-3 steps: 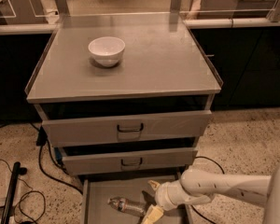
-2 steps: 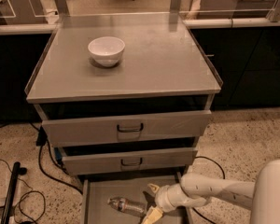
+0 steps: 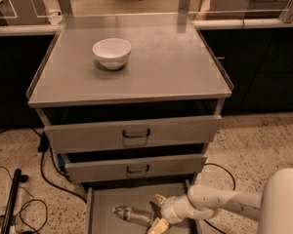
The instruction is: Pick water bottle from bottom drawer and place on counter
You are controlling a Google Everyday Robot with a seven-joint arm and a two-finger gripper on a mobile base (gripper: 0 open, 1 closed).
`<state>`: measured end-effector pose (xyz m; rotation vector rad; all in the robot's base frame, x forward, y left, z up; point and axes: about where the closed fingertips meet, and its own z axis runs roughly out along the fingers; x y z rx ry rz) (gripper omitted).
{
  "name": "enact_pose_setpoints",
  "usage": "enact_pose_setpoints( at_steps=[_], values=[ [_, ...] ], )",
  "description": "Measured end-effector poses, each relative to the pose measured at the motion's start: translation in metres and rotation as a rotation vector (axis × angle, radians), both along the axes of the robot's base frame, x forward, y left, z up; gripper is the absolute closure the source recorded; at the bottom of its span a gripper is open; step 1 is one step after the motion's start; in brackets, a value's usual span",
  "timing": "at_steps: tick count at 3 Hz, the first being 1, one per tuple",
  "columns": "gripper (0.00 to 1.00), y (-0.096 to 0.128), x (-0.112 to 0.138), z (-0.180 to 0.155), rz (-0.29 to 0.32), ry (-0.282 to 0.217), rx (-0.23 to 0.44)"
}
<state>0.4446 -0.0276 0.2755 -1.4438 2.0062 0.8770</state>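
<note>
The water bottle (image 3: 132, 215) lies on its side on the grey floor of the pulled-out bottom drawer (image 3: 105, 201), its cap pointing left. My gripper (image 3: 157, 212) is down inside the drawer at the bottle's right end, with its yellowish fingers (image 3: 159, 198) spread above and below that end and not closed on it. The white arm reaches in from the lower right. The counter (image 3: 171, 62) is the cabinet's flat grey top, with a white bowl (image 3: 112, 52) standing on its left half.
The two upper drawers (image 3: 132, 133) with dark handles are partly pulled out above the bottom one. Black cables (image 3: 44, 174) and a dark bar lie on the speckled floor to the left. Glass partitions and office chairs are behind the cabinet.
The arm has drawn a little nearer to the bottle's right end. The bottle has not moved.
</note>
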Motion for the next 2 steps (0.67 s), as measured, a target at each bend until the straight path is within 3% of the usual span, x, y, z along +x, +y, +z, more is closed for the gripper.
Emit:
enact_pose_setpoints(
  at_steps=[2],
  values=[
    [0.00, 0.009, 0.012, -0.049, -0.077, -0.074, -0.002]
  ],
)
